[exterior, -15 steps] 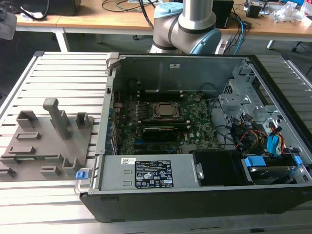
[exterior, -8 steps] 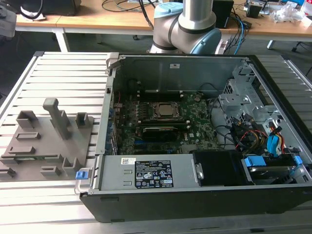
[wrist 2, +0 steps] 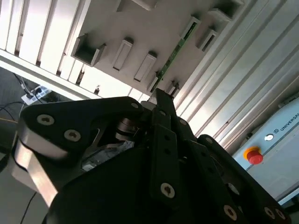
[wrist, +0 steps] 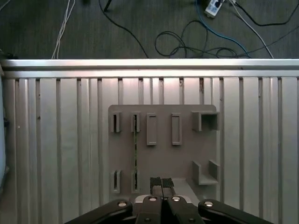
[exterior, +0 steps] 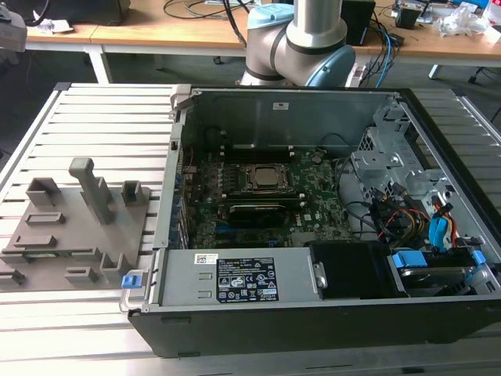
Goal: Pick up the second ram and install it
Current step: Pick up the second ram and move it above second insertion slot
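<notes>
Memory stick (wrist: 135, 151), thin and green, standing on its long edge in a grey holder plate (wrist: 187, 149) that lies on a slatted metal desk (wrist: 56, 140). Each end of the stick rests in a small bracket (wrist: 135, 122). Its long axis runs straight across the plate, from the edge nearest the hand to the far edge.

The hand (wrist: 161, 183) hangs above the plate's near edge. It is not over the stick but off to one side, near it, above bare plate between the stick's end and the larger open pockets (wrist: 205, 171). Its two fingertips (wrist: 156, 182) look pressed together, with nothing between them. They sit side by side across the stick's length, so the hand seems already turned to close on the flat faces.

In the second wrist view the stick (wrist 2: 174, 53) shows as a green strip beyond the hand. In the exterior view an open computer case (exterior: 407, 125) stands on the desk, to the exterior view's right of the holder plate (exterior: 47, 235).
</notes>
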`<state>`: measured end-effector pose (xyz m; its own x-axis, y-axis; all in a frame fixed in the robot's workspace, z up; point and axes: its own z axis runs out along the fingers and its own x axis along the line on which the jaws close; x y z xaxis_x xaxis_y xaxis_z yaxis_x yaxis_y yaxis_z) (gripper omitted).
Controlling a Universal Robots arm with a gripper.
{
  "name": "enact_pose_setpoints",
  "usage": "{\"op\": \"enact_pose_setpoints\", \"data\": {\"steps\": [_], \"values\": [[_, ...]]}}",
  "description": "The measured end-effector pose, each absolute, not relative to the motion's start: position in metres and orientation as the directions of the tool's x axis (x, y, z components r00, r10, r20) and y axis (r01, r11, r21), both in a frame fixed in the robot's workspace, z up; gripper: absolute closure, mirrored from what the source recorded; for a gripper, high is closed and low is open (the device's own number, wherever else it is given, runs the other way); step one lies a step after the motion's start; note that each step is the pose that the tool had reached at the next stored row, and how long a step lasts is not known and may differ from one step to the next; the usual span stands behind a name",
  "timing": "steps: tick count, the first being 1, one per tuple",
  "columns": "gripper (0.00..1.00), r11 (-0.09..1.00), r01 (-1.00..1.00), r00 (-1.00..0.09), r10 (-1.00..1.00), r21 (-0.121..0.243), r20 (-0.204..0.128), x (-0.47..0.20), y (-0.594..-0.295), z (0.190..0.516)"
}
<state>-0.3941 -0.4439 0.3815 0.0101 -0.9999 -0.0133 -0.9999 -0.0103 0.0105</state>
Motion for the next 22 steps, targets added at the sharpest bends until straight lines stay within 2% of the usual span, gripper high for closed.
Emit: {"op": "enact_pose_setpoints", "data": {"steps": [6,12,19,22], "values": [[0.89,-0.118,-0.993,0.117,-0.993,0.011,-0.013,-0.3942,-0.4439,0.3814],[0.89,-0.123,-0.992,0.123,-0.992,0.011,-0.013,-0.3941,-0.4439,0.3814],[0.89,0.059,-0.998,-0.059,-0.998,0.011,-0.013,-0.3941,-0.4439,0.38],[0.89,0.066,-0.998,-0.066,-0.998,0.011,-0.013,-0.3941,-0.4439,0.38]]}}
